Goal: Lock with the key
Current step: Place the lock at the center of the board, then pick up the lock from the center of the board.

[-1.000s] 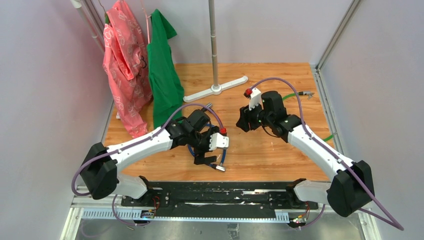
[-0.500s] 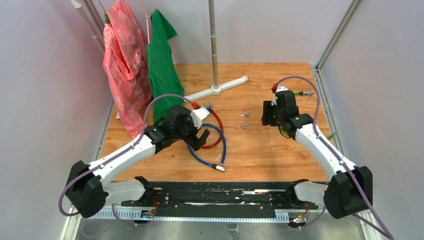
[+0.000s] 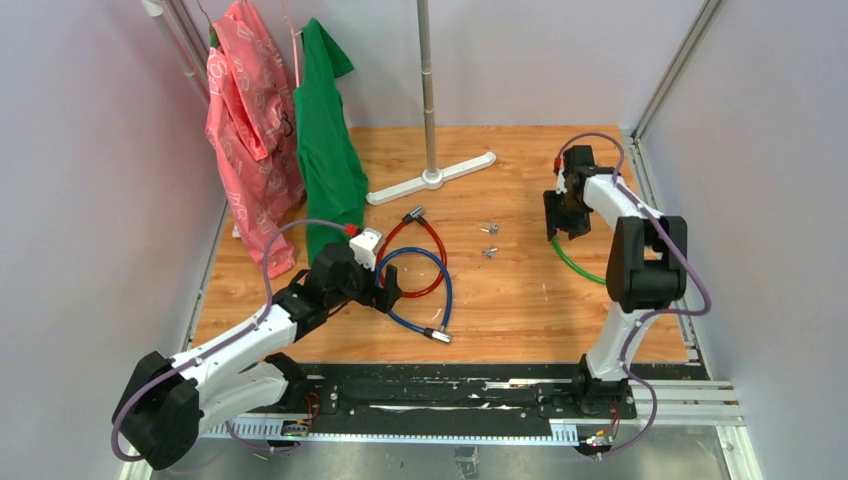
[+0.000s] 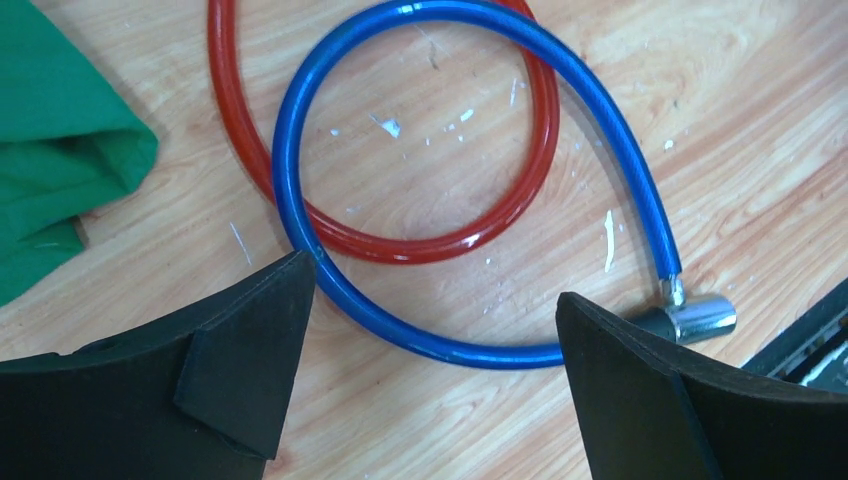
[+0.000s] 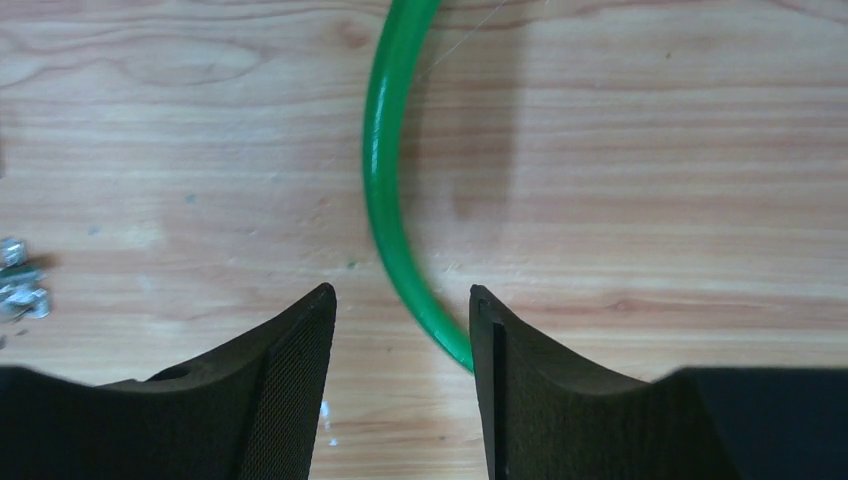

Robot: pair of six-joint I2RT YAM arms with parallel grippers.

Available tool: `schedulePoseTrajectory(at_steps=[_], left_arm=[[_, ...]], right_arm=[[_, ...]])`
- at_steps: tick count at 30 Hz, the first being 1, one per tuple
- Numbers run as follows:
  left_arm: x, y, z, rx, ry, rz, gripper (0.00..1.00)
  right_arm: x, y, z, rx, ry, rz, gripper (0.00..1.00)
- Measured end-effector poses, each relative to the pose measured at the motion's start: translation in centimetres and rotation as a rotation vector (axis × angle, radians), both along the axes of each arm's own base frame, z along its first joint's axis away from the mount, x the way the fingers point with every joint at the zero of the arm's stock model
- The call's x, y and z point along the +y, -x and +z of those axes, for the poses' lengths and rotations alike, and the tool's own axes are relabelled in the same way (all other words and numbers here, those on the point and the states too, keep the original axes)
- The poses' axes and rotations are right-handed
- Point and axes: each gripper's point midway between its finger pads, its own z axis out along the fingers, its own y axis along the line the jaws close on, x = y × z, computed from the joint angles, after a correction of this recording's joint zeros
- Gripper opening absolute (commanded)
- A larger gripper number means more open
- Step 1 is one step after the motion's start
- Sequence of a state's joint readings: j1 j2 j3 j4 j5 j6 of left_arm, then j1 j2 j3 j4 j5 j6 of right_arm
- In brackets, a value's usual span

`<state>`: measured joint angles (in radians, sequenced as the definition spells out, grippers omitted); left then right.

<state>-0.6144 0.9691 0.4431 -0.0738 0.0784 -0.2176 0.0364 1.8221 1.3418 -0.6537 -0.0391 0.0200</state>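
Key (image 3: 489, 251) loose on table (image 3: 520, 300); left gripper (image 4: 435, 290) wide, right gripper (image 5: 400, 295) approx half-open, both empty.

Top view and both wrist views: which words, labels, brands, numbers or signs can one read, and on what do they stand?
None can be read.
The blue cable, red cable and green cable show no print.
The pink garment has a pale pattern, too small to tell whether it holds letters.
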Motion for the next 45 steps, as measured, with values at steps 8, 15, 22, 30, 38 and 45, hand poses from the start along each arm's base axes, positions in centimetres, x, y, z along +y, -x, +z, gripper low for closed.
schedulePoseTrajectory(at_steps=[8, 15, 22, 30, 38, 45], left_arm=[[-0.4, -1.6, 1.7, -0.062, 0.09, 0.05, 1.0], [-0.1, -2.4, 2.9, -0.1, 0.123, 0.075, 1.0], [-0.1, -2.6, 3.6, -0.12, 0.145, 0.075, 1.0], [-0.6, -2.1, 3.4, -0.102, 0.17, 0.052, 0.97], [-2.2, -0.7, 3.8, -0.054, 0.244, -0.032, 0.88], [-5.2, 0.0, 4.8, -0.038, 0.33, -0.124, 0.93]], right_arm=[[-0.8, 1.0, -3.7, 0.171, 0.031, 0.055, 0.34], [0.0, 1.4, -3.8, 0.186, -0.014, 0.121, 0.0], [2.0, 3.5, -1.6, 0.053, -0.125, 0.093, 0.0], [5.9, 5.5, 4.1, -0.291, -0.303, -0.041, 0.0], [13.4, 9.2, 7.5, -0.476, -0.446, -0.079, 0.0], [17.7, 12.1, 11.5, -0.597, -0.536, -0.104, 0.0]])
